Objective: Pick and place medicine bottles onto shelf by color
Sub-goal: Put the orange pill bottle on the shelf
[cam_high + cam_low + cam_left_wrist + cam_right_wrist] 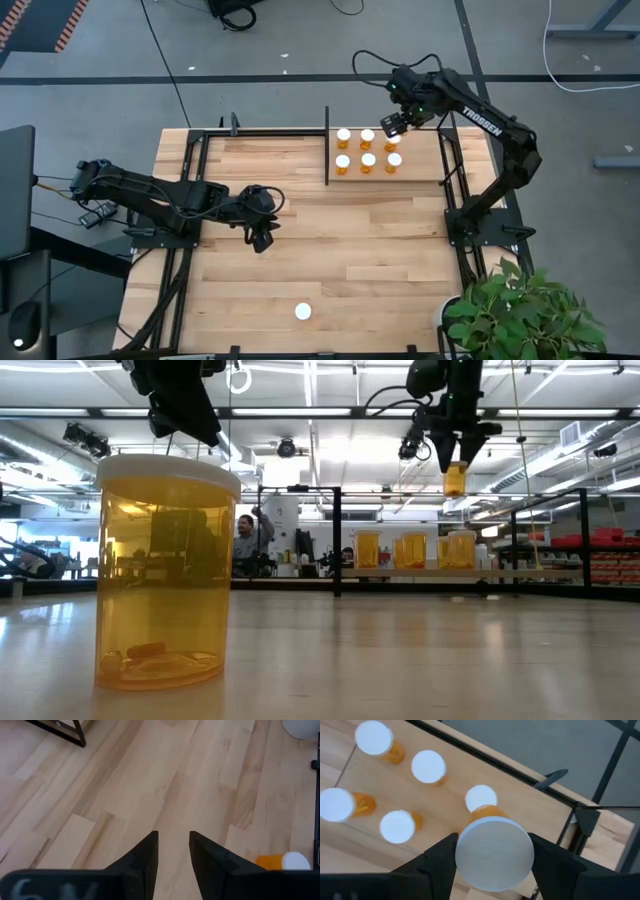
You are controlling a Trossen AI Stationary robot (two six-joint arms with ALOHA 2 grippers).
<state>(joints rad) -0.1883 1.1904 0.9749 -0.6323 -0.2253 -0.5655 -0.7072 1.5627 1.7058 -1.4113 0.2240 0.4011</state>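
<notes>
The held medicine bottle (pixel 494 851), an orange cylinder with a white cap, hangs clamped between the fingers of the right gripper (pixel 393 124) above the far right part of the shelf (pixel 420 172). In the low view this bottle (pixel 455 478) is clearly raised off the panel, not resting on it. Below it, six bottles (pixel 367 161) stand upright on the shelf in two rows, three nearer and three farther, so the place in the far row, at its right end beside the far middle bottle (pixel 367 137), is taken. The step in hand is judged to be the carrying of this bottle over the filled rows. The next move calls for a carry to the left and toward the front, with the bottle kept upright and clear of the neighbour (pixel 481 800) just beneath the cap, then a release and a vertical lift; a drift too low could topple the bottles close by. One more bottle (pixel 303 312) stands alone on the worktop (pixel 380 250) near its front edge, well apart from the shelf, and fills the foreground of the low view. The left gripper (pixel 262 238) waits over the middle of the worktop with its fingers (pixel 145 860) narrowly parted and nothing between them.
</notes>
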